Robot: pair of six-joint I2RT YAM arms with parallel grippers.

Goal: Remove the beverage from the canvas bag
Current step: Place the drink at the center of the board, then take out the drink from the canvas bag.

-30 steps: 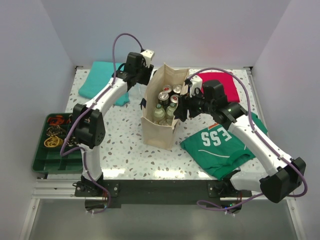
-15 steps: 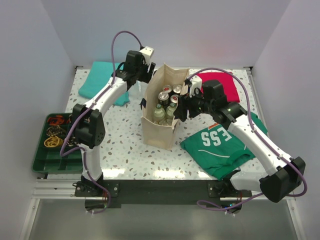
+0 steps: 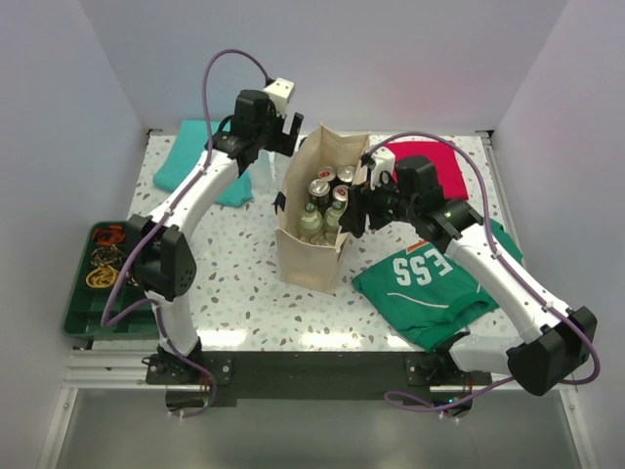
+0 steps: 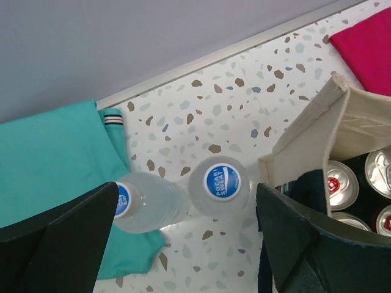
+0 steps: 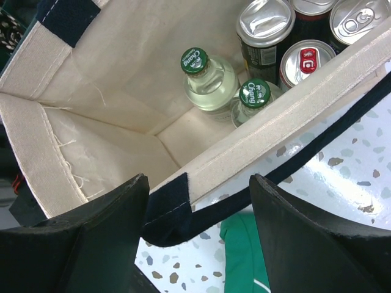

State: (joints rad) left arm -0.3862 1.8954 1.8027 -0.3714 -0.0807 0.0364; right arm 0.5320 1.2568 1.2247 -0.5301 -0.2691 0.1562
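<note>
The beige canvas bag (image 3: 311, 259) stands upright mid-table with navy handles. Inside it are two green-capped bottles (image 5: 206, 76) and several cans (image 5: 266, 24). Two clear beverage bottles with blue caps stand on the table left of the bag, one (image 4: 222, 183) close to the bag's wall (image 4: 317, 140) and the other (image 4: 146, 201) by the teal cloth. My left gripper (image 4: 186, 244) hangs open above them, holding nothing. My right gripper (image 5: 198, 226) is open, with its fingers either side of the bag's near rim (image 5: 275, 140) and navy handle (image 5: 177, 210).
A teal cloth (image 3: 200, 156) lies at the back left and a red cloth (image 3: 435, 161) at the back right. A green shirt (image 3: 430, 283) is spread right of the bag. A green tray (image 3: 78, 303) of small items sits off the table's left edge.
My left gripper has opened wide, let go of the bottle beside the bag, and lifted up and back. The right arm has not moved.
</note>
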